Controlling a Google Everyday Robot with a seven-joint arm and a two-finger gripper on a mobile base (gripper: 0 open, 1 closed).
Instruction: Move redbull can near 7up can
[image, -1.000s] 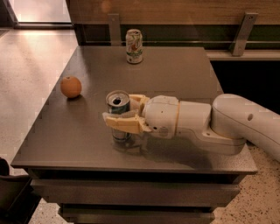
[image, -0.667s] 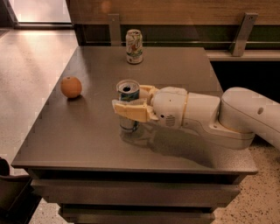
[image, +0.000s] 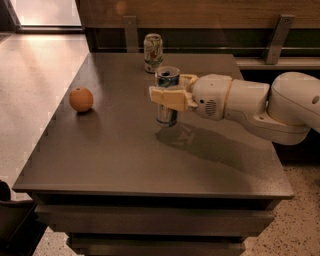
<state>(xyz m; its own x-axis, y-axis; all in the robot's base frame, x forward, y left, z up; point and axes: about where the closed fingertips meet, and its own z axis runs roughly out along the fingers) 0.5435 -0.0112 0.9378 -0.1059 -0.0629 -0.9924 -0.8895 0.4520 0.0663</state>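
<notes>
my gripper (image: 170, 92) is clamped round the middle of the redbull can (image: 166, 116), one finger on the near side and one behind it, w/ the arm (image: 250, 102) reaching in low from the right. the can is upright, open top showing above my fingers and the silver-blue lower part below them. i grip at mid-height bc a slim tall can tips easily if pinched near the rim.

it hangs over the table (image: 125, 165) about midway back, a bit right of centre. its base looks just off the surface, w/ a shadow under it, but from this angle i can't be sure it isn't touching.

the 7up can (image: 153, 52) stands upright near the back edge, beyond and slightly left of my can, near but apart. i'd judge the carry is mostly done; what's left is prob a short move closer, then setting down flat and letting go.

risk: my far finger sits on the 7up side, so going too close could knock it. an orange (image: 81, 99) lies well off to the left, out of the way.
</notes>
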